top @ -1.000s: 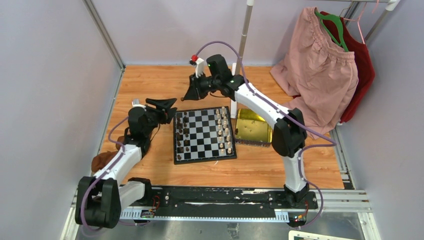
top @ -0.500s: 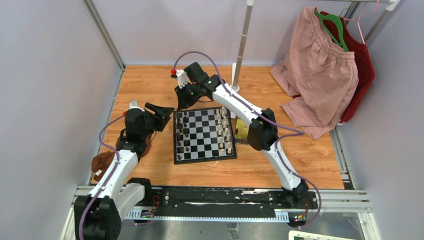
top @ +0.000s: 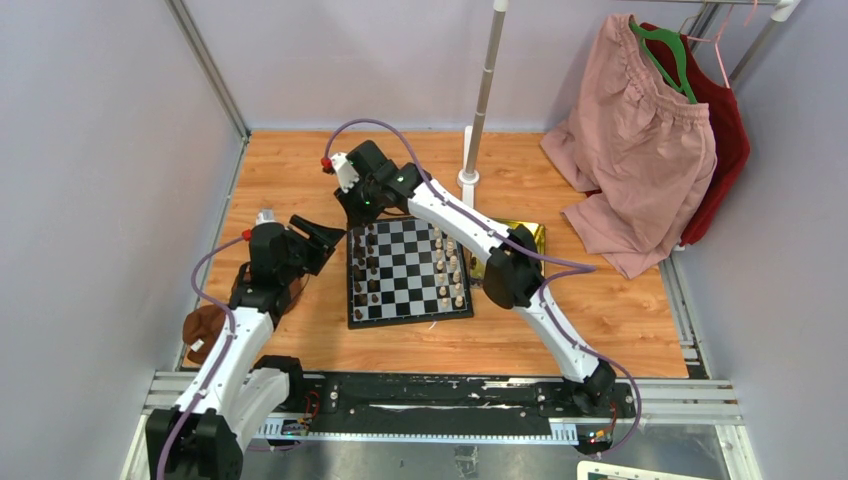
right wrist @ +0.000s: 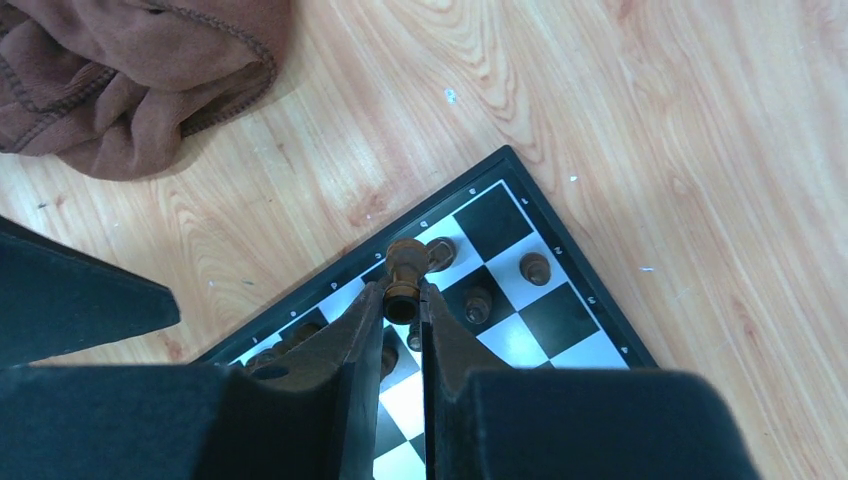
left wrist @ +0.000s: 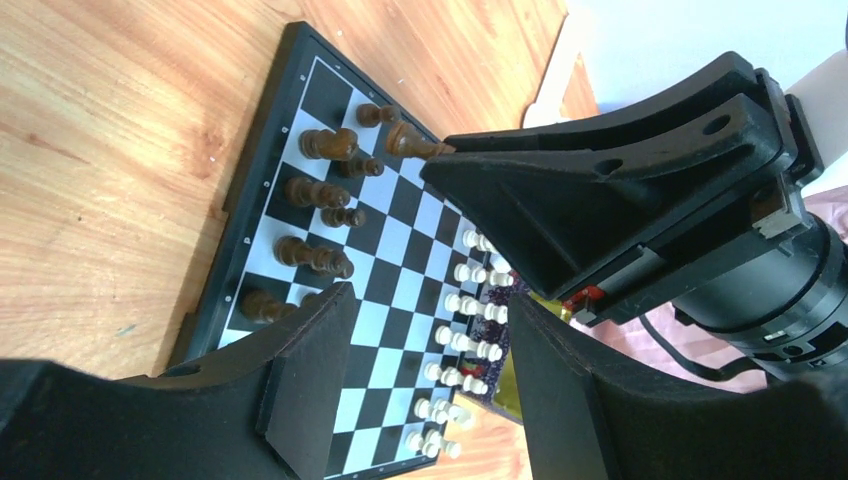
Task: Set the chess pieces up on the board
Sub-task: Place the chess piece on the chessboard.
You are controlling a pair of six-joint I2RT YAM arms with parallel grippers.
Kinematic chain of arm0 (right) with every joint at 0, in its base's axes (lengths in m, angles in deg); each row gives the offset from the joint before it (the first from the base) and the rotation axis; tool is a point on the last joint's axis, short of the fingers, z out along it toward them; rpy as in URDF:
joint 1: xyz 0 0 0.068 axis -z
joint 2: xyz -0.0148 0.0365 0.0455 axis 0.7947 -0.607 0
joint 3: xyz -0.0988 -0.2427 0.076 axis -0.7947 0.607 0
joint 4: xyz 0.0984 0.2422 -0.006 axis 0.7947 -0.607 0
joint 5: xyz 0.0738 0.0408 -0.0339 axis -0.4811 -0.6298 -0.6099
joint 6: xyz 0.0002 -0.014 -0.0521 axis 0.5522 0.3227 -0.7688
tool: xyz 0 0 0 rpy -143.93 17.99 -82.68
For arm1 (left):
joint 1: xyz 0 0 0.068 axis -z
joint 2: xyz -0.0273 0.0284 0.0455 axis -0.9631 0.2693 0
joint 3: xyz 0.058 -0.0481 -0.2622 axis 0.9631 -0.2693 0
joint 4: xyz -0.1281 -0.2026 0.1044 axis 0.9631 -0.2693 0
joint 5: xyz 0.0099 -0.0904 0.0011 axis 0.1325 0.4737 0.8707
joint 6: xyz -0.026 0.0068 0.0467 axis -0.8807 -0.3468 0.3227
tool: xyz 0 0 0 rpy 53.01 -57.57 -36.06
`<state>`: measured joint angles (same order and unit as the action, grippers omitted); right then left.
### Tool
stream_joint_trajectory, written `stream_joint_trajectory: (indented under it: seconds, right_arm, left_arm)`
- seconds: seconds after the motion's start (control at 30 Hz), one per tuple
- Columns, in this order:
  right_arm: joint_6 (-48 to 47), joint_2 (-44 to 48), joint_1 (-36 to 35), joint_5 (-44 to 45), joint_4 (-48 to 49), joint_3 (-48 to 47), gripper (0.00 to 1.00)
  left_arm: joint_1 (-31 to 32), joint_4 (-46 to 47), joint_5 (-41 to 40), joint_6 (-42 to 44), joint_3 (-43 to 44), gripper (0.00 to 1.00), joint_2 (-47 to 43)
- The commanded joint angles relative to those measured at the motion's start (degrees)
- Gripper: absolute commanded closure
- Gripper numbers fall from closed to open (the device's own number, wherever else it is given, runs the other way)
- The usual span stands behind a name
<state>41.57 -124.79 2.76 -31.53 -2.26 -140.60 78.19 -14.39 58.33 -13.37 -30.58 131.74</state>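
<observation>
Now my right pincer (right wrist: 403, 305) pinches a dark chess piece (right wrist: 405, 262), the board (right wrist: 555, 318) corner just beneath; my left pincer (left wrist: 430, 295) gapes empty, board ahead.

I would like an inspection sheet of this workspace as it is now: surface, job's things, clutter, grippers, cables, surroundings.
Surface: wooden table, nothing spilled seen.
Job's things: board flat; dark pieces along its left side, white pieces along its right.
Clutter: brown cloth left of the board; gold tray right of it, partly hidden.
Grippers: left gripper open, empty; right gripper shut on one dark piece above the board's far left corner.
Cables: purple cables along both arms.
Surroundings: pink garment and red garment hanging, pole, grey walls.
</observation>
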Motion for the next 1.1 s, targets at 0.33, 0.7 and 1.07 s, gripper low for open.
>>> stream_joint_trajectory:
  seconds: [0.33, 0.7, 1.07]
  right_arm:
    - [-4.09, -3.62, -0.19, 7.27, 1.61, -3.01, 1.00]
    - [-5.44, -5.06, 0.10, 8.82, 2.79, -3.70, 0.99]
    - [-5.50, -6.75, 0.21, 8.43, 4.29, -3.80, 0.97]
  left_arm:
    - [-0.44, -2.85, -2.23, 2.56, 1.50, 0.37, -3.93]
    - [-0.45, -0.44, -1.68, 1.26, -0.21, 0.37, -4.46]
    - [-0.46, 1.14, -1.41, 0.64, -2.03, 0.37, -5.53]
